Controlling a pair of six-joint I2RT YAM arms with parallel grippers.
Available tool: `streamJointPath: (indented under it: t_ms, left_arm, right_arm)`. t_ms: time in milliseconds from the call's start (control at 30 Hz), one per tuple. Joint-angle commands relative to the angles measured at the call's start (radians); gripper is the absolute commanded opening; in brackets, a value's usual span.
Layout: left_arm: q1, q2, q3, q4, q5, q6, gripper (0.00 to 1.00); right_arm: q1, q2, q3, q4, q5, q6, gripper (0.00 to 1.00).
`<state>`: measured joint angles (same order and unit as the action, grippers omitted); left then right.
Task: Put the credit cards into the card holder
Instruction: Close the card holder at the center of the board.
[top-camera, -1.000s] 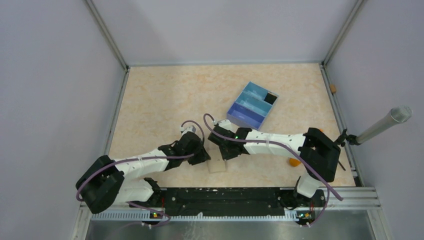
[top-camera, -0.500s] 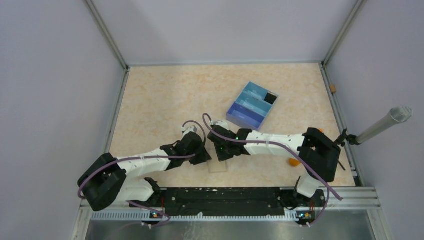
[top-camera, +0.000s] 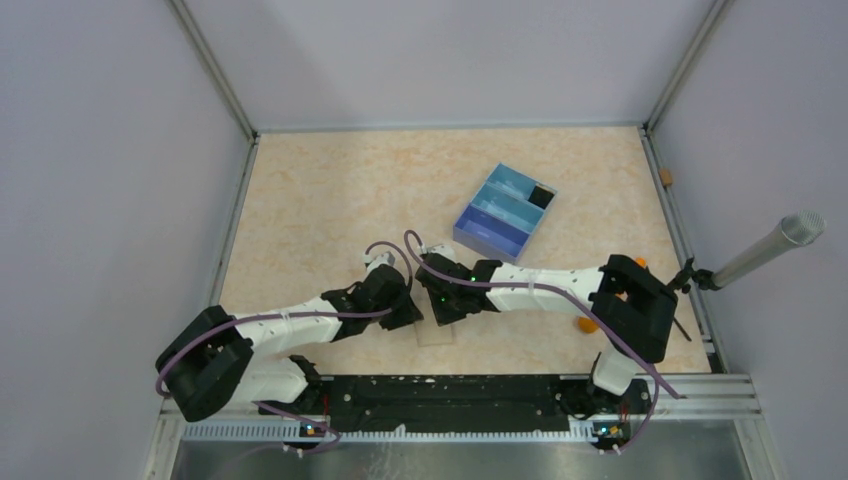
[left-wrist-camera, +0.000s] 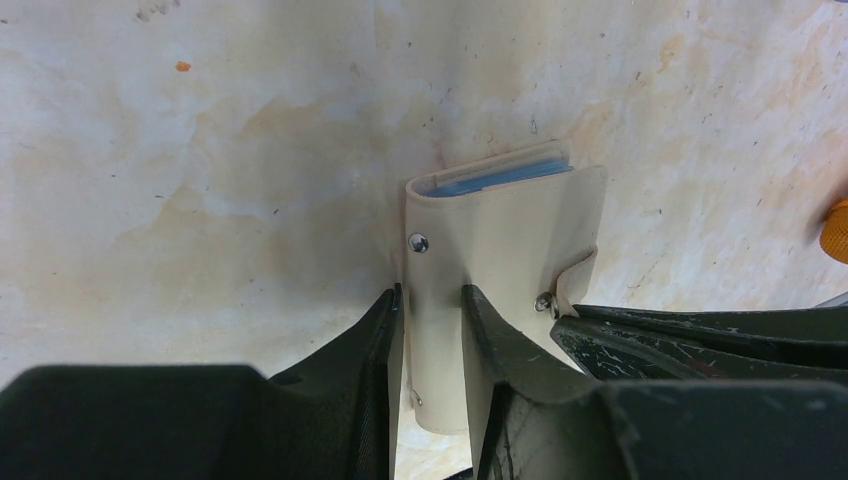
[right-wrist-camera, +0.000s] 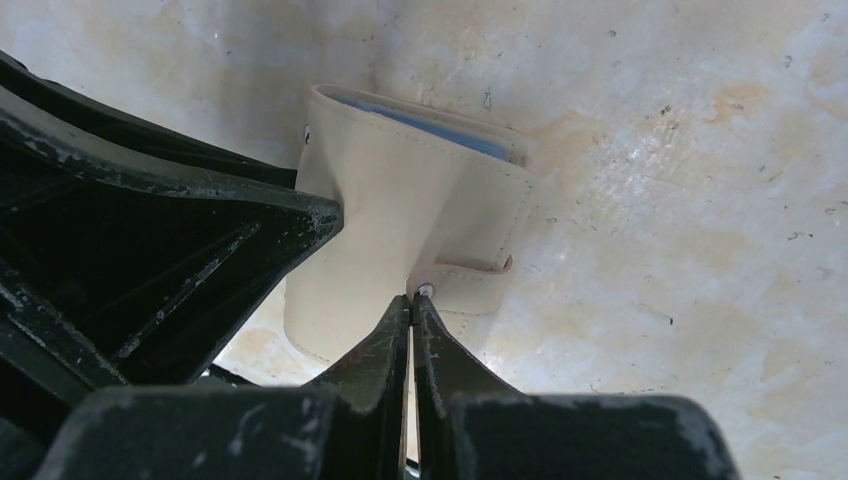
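While credit cards (left-wrist-camera: 500, 178) sit in card holder (left-wrist-camera: 505, 240) — left end effector (left-wrist-camera: 430, 305) clamps it | right end effector (right-wrist-camera: 412, 302) closed

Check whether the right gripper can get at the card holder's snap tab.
Likely yes: the right gripper, shut, has its tips at the snap tab of the card holder, nothing between; the left gripper is at the other edge.

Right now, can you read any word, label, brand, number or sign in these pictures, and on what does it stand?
None can be read.
The card holder is plain beige with metal snaps only.
The credit cards show just a blue edge, no print.
The blue tray shows no label.
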<state>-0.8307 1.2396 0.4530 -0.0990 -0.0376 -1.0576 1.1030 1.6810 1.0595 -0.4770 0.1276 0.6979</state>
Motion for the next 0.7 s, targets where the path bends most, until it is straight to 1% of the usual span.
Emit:
streamJointPath:
  t_ms: [0, 667]
  left_arm:
    - [-0.009, 0.027, -0.007, -0.064, -0.019, 0.001, 0.31]
    - [-0.01, 0.029, -0.008, -0.064, -0.018, -0.001, 0.29]
  right_arm:
    - [-0.005, 0.022, 0.003, 0.041, -0.022, -0.009, 0.0]
    - [-0.005, 0.069, 0.016, 0.022, -0.008, -0.015, 0.0]
